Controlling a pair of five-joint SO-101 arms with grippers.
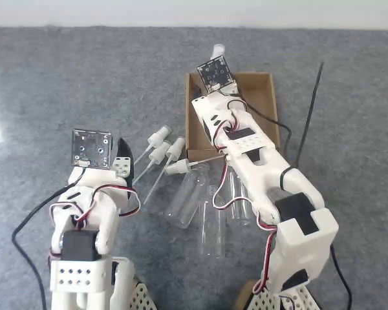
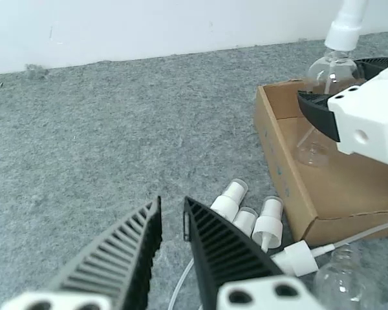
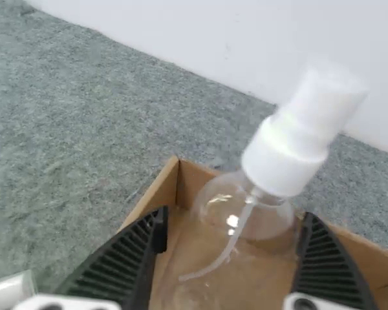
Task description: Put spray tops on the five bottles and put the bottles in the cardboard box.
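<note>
High view, left gripper (image 1: 124,160): held low over the tabletop (image 1: 64,77), fingers slightly apart, nothing gripped.
Tops (image 1: 160,152): four laid loose just beside that gripper.
Bottles (image 1: 213,219): several laid uncapped between the arms.
Right gripper (image 3: 234,223): fingers open around a capped bottle (image 3: 213,205), standing upright in the box (image 1: 262,97).
</note>
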